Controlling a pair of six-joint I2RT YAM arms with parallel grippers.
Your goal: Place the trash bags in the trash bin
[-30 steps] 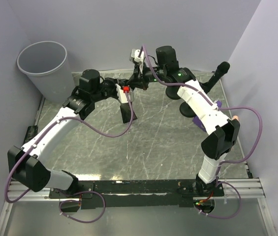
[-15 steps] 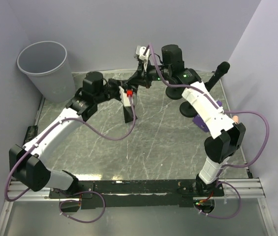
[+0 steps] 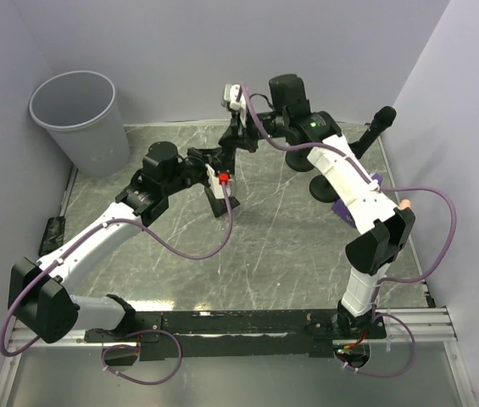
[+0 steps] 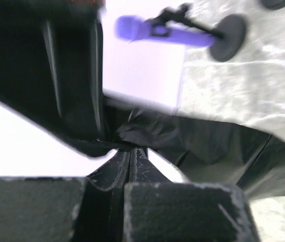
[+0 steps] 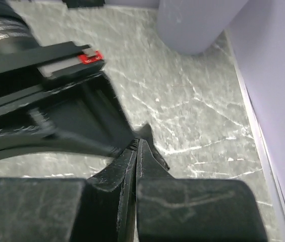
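A black trash bag [image 3: 224, 202] hangs above the middle back of the table, pinched from both sides. My left gripper [image 3: 212, 158] is shut on its top edge; in the left wrist view the fingertips [image 4: 132, 151] meet with crumpled black film [image 4: 182, 138] just past them. My right gripper [image 3: 231, 147] comes in from the right and is shut on the same bag; a black sliver of bag [image 5: 146, 132] shows at its closed gripper tips [image 5: 138, 142]. The light grey trash bin [image 3: 80, 119] stands upright and open at the far left corner, also seen as the trash bin wall [image 5: 197, 22].
Black round-based stands [image 3: 320, 186] and a purple object [image 3: 349, 209] sit at the right side of the table, with a black handle [image 3: 379, 127] at the back right. Purple walls close in on three sides. The purple stand [image 4: 182, 34] shows behind the bag.
The left arm has pulled nearer and lower, and the bag hangs slightly lower and closer. The right gripper swung right, then back left. Both grippers stay shut.
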